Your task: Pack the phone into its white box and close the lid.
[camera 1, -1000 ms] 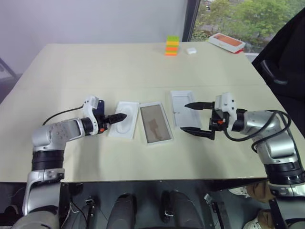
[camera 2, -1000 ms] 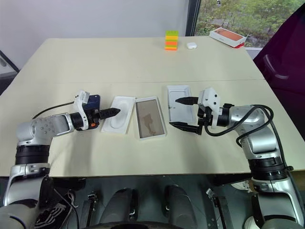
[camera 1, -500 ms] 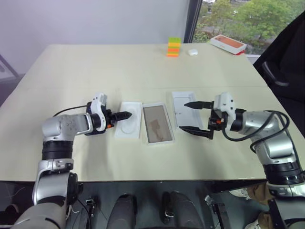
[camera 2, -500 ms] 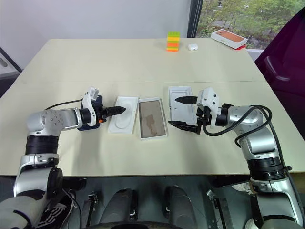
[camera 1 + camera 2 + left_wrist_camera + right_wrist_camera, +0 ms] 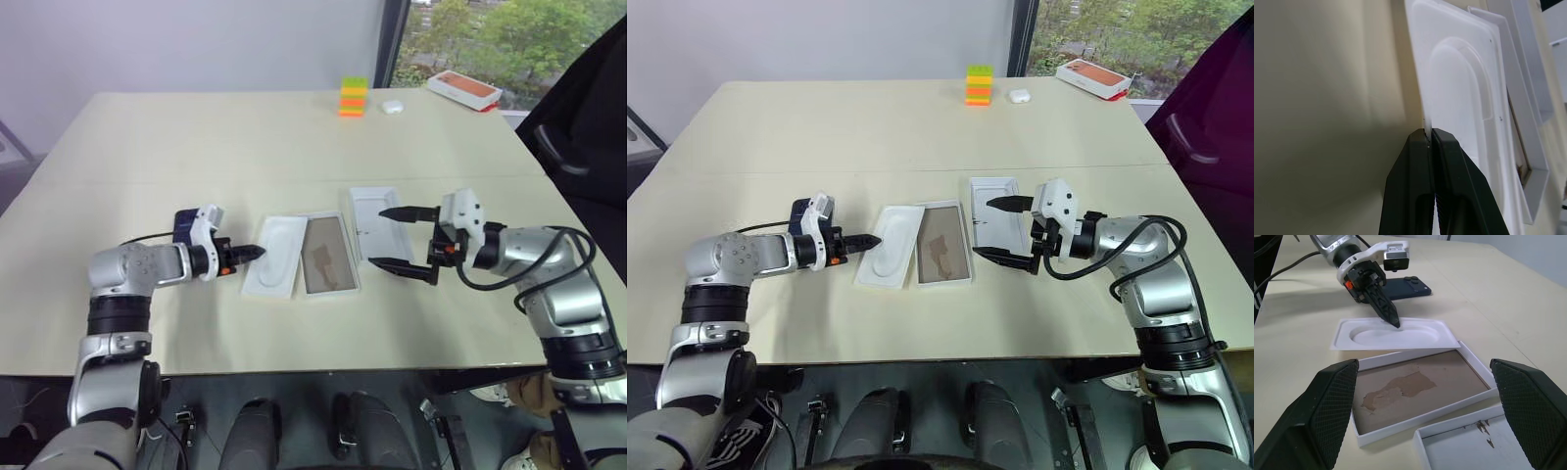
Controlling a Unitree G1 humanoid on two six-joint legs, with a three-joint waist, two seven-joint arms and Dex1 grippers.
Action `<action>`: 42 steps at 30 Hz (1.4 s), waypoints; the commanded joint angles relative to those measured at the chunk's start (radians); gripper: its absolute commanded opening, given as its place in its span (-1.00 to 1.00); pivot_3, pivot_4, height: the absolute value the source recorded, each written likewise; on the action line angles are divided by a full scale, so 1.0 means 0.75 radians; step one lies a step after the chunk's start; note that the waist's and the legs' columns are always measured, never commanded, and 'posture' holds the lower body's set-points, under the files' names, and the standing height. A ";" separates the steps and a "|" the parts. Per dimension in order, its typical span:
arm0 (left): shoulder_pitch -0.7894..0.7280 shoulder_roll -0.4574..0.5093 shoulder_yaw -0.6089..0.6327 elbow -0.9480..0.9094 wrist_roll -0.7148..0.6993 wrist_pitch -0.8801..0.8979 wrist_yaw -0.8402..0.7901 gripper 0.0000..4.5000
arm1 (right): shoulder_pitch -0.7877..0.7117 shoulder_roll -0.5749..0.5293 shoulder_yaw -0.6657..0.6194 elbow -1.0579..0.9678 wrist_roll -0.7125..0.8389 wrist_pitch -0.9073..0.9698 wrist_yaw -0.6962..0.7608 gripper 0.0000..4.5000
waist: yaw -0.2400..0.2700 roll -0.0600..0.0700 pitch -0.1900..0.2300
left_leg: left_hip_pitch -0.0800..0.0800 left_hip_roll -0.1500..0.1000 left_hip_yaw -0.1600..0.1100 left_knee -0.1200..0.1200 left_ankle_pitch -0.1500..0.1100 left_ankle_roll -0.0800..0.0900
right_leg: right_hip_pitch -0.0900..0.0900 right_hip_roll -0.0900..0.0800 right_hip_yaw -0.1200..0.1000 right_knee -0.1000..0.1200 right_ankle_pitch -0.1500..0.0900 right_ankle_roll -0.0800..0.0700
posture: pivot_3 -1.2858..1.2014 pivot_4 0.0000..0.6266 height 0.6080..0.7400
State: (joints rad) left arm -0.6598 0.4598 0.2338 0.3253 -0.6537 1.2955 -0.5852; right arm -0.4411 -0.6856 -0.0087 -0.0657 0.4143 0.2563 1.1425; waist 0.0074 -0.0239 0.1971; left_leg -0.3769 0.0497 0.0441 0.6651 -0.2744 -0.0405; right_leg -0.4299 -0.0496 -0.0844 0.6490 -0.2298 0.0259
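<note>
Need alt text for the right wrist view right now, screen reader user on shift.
The left claw, shut, pinches the far edge of the white insert, tilting it against the white box. The phone lies flat on the table behind it, and the lid lies open side up in the foreground.

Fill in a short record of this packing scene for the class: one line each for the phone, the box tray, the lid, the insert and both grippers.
phone: dark blue, flat on the table, behind the left gripper
white box: open tray, brownish floor, nothing inside
lid: inside up, beside the tray, under the right gripper
white insert: one edge pinched and raised, its far edge overlapping the tray's rim
left gripper: shut on the insert's edge
right gripper: open, above the lid
distant items: block stack, orange-topped box
</note>
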 commanded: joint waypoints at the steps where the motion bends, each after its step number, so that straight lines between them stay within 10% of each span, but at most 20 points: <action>1: 0.010 0.038 0.137 -0.027 -0.062 0.059 0.016 -0.98 | 0.004 0.004 -0.004 -0.094 0.047 0.051 -0.008 1.00 | -0.004 0.000 0.000 | 0.000 0.000 0.000 0.000 0.000 0.000 | 0.000 0.000 0.000 0.000 0.000 0.000 | 0.03 -0.52 1.00; 26: -0.026 -0.050 0.465 -0.176 -0.156 0.194 0.268 -0.98 | 0.004 0.159 0.429 -0.102 -0.283 0.025 -0.120 1.00 | 0.000 -0.002 0.001 | -0.002 0.000 -0.001 -0.001 0.000 0.000 | -0.001 0.000 0.000 -0.001 0.000 0.000 | 0.03 -0.52 1.00; 34: -0.024 -0.048 0.471 -0.189 -0.171 0.188 0.286 -1.00 | -0.042 0.164 0.453 -0.008 -0.368 -0.025 -0.111 -0.51 | 0.000 -0.002 0.001 | -0.002 0.000 -0.001 -0.001 0.000 0.000 | -0.001 -0.001 0.000 -0.001 0.000 0.000 | 0.03 -0.52 1.00; 42: -0.016 -0.059 0.446 -0.199 -0.179 0.181 0.296 -1.00 | -0.022 0.139 0.509 0.013 -0.450 -0.070 -0.071 -0.51 | -0.001 -0.002 0.001 | -0.002 0.000 -0.001 -0.001 0.000 0.000 | -0.001 -0.001 0.000 -0.001 0.000 0.000 | 0.03 -0.52 1.00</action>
State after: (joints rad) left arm -0.6624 0.4105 0.5653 0.2150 -0.7722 1.4358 -0.3636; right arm -0.4582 -0.5733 0.3712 -0.0469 0.0845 0.2137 1.0808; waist 0.0070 -0.0256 0.1981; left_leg -0.3781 0.0497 0.0435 0.6645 -0.2744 -0.0408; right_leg -0.4305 -0.0501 -0.0845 0.6479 -0.2299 0.0260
